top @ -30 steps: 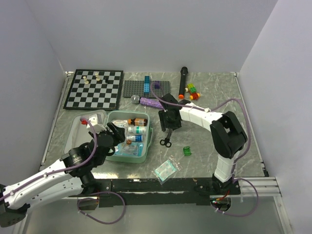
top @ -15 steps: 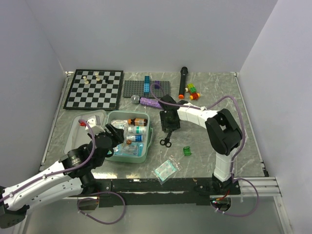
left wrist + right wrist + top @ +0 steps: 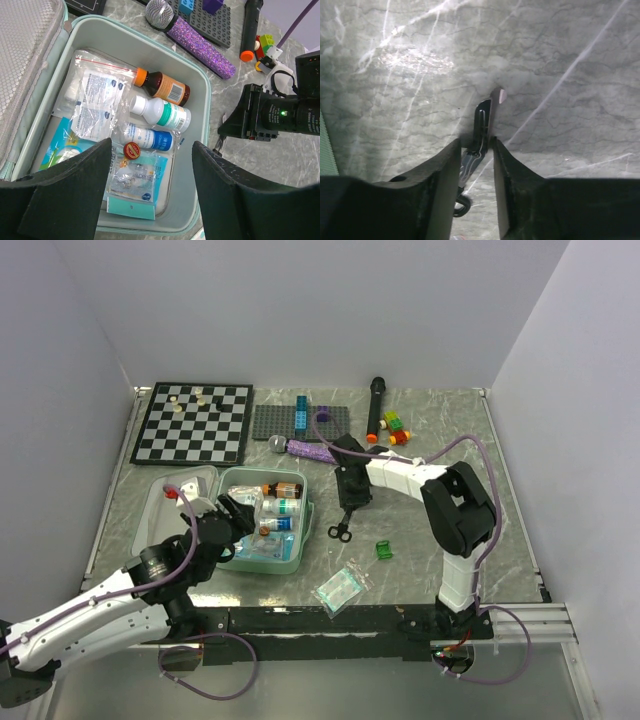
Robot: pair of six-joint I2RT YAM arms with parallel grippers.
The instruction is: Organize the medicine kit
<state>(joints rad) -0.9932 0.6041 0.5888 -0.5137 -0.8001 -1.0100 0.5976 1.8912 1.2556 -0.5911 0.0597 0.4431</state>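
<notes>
The right arm's elbow was drawn in toward the left. The right jaws were turned at the wrist and shifted slightly, so that the blades of the scissors on the counter came to lie between them. The left jaws were pulled back a little toward the near-left corner of the medicine kit.
</notes>
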